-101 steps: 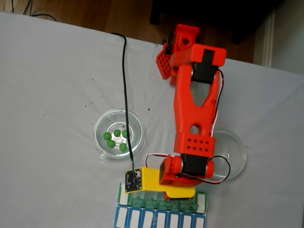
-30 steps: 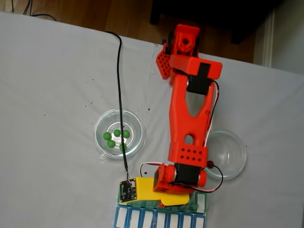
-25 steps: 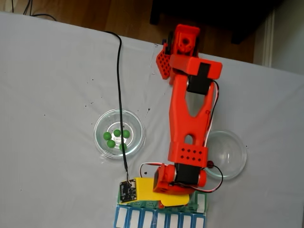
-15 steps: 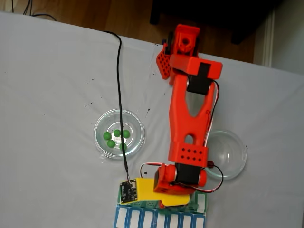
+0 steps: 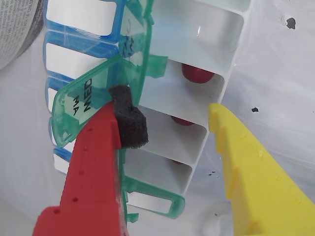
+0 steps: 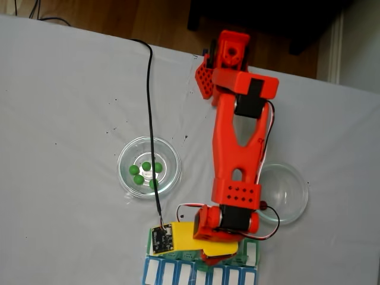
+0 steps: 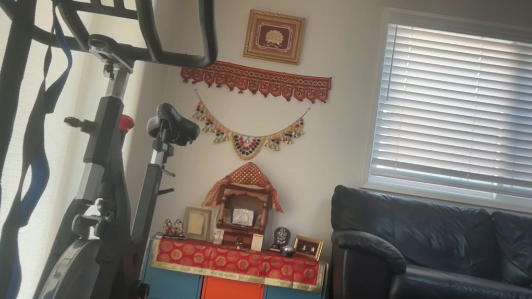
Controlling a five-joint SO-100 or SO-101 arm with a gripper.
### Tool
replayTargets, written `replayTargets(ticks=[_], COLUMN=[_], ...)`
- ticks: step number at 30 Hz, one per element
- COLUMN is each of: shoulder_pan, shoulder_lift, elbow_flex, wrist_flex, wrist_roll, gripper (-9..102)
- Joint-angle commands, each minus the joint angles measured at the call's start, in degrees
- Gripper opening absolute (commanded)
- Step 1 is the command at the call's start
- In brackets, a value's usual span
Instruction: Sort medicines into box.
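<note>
Looking down at your table [image 6: 71, 107] in the fixed view, you have the orange arm [image 6: 237, 148] stretched from its base at 12 o'clock toward the 6 o'clock edge, where the box [image 6: 252, 252] lies just above the blue-and-white organiser [image 6: 178, 274]. At 9 o'clock from the wrist sits a glass dish [image 6: 127, 178] holding green medicines [image 6: 134, 170]; at 3 o'clock a second glass dish [image 6: 294, 193] holds a dark red one, partly hidden by the arm.

In the wrist view your gripper [image 5: 170, 118] is spread wide over the box [image 5: 216, 54] — the red finger [image 5: 93, 167] with its black foam pad [image 5: 129, 120] at 8 o'clock rests against the lifted green lids [image 5: 83, 105], one marked WED, and the yellow finger [image 5: 251, 172] at 4 o'clock stands off the box's outer wall. Nothing is pinched between them. Dark red medicines [image 5: 197, 73] lie in three neighbouring compartments, the lower two half hidden by the dividers.

You appear to be at the release end of a red placement. Whether any more red remains elsewhere I cannot tell.

Next, lift straight up so the pad clears the lids without snagging them, swing toward the dish at 9 o'clock, and come down on one green ball — they are glossy and will roll, so close gently and centred.
</note>
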Motion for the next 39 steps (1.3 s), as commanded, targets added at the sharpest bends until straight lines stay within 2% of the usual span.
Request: replayTargets(ticks=[1,3,7,9,12,17,24,30,34,39], shoulder_pan=[-1.67,-2.72,-4.83,-5.45,-6.33,-7.82,-9.76,-16.00,-19.69,-21.62], shoulder_lift=[6.59,7.12,8.44,10.11,20.13,31.73,35.07,41.13,46.76,41.13], elbow_flex=[-0.53,-0.09,0.53,1.85,12.92,22.32,24.17,28.83,34.01,30.15], wrist_flex=[1.14,2.64,4.83,7.47,7.12,6.68,7.21,7.21,2.55,3.87], wrist_roll=[-0.88,-1.85,-1.93,-4.22,-7.29,-7.91,-5.27,-3.25,0.62,1.05], gripper=[21,20,4,2,2,2,1,1,1,2])
